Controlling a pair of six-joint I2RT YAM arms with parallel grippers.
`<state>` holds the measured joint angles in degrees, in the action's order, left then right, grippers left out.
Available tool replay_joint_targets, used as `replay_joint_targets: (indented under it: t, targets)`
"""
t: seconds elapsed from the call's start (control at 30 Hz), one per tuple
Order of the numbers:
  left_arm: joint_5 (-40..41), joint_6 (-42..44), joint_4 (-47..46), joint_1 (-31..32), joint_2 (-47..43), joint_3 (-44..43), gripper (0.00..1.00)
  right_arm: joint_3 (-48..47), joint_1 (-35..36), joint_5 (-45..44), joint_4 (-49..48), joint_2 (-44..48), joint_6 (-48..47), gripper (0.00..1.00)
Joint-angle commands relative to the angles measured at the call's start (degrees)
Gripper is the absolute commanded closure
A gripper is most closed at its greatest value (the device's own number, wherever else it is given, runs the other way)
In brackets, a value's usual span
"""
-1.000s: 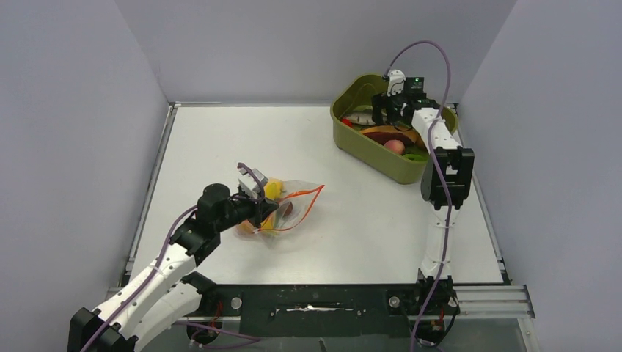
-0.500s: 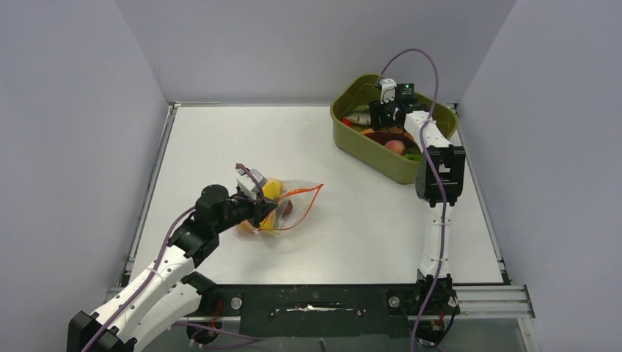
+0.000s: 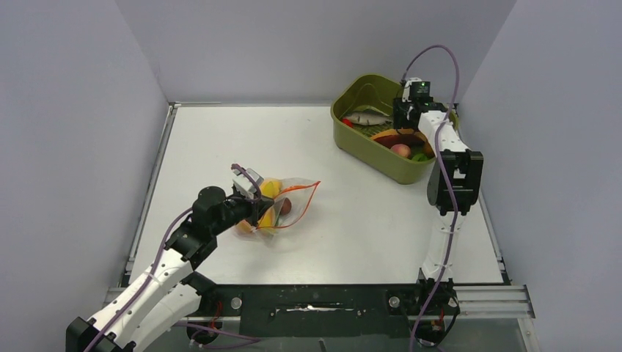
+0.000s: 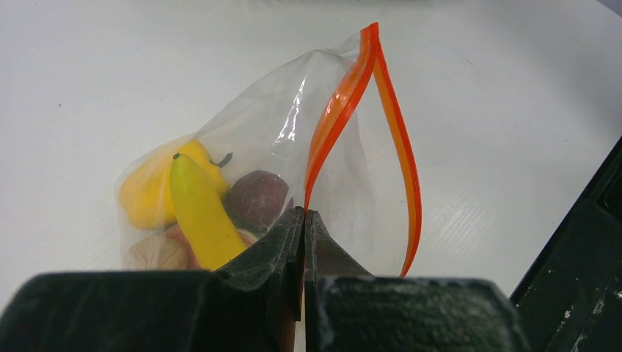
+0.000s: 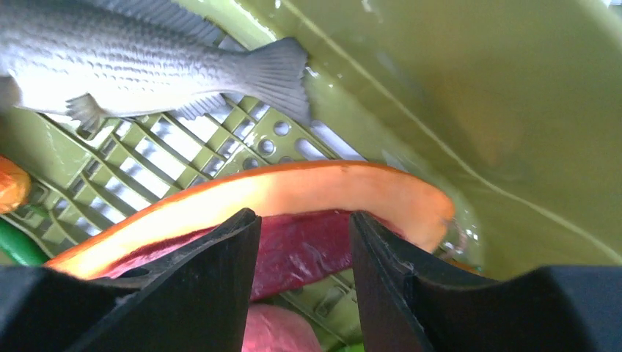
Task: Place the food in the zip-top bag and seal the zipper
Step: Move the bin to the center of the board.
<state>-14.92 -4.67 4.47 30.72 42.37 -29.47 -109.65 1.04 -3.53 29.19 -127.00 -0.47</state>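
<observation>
Zipper pinched in left gripper, unsealed.

No writing, label, brand, number or sign can be read in any view. The zip-top bag, its zipper, the green tub and the surface show no legible marks.
</observation>
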Motion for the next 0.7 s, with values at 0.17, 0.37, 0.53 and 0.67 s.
replay_joint_targets:
  t: [0.17,0.37,0.53,0.67]
  targets:
    - [1.9,1.4,-2.0,0.3,-2.0,-0.5,1.00,4.4,-1.8,1.8,0.3,11.9,2.4,0.50]
    - [2.7,2.1,-1.7,0.2,-1.8,-0.8,1.00,11.3,-1.6,1.7,1.8,16.6,3.5,0.47]
    - [3.8,2.3,-0.5,0.3,-1.6,-1.3,1.00,16.9,0.4,0.9,3.8,19.5,6.3,0.47]
    - [5.1,2.3,0.8,0.3,-2.9,-1.6,1.00,21.9,3.3,-4.5,5.3,22.4,8.7,0.45]
